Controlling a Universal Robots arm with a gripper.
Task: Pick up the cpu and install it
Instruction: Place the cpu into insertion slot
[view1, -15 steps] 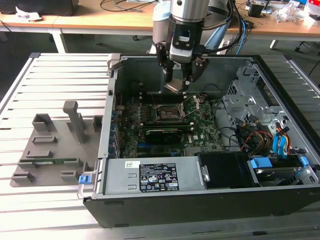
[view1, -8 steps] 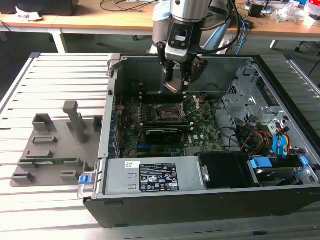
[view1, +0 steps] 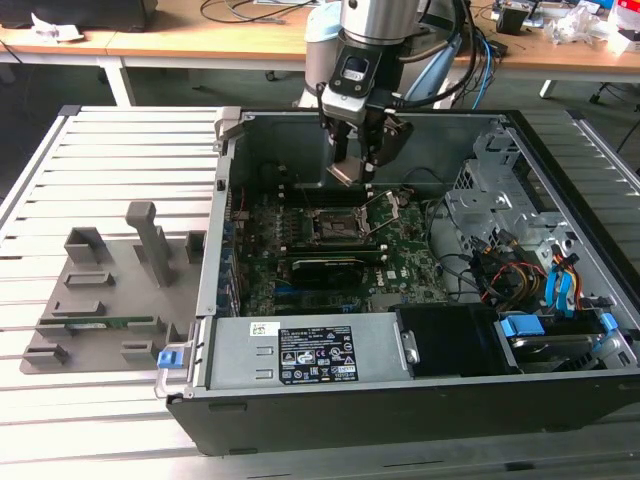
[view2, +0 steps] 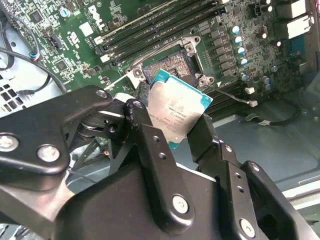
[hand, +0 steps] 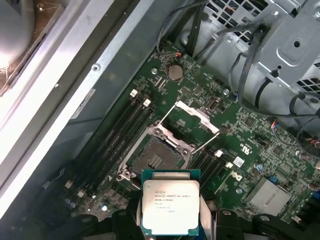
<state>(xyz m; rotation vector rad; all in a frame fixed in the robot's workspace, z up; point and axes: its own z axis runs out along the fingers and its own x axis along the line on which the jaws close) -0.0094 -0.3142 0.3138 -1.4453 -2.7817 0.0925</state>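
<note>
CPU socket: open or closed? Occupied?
The socket is open and empty: in the first wrist view its load plate is swung up, contacts bare, and the gripper holds the cpu clear of it.

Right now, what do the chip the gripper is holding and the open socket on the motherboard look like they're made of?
The cpu: a silvery metal lid with a dull, brushed-looking sheen, on a green board that shows as a thin rim, likely circuit-board laminate. The socket: dark matte centre, probably plastic, framed by bare silvery metal that glints, likely steel.
</note>
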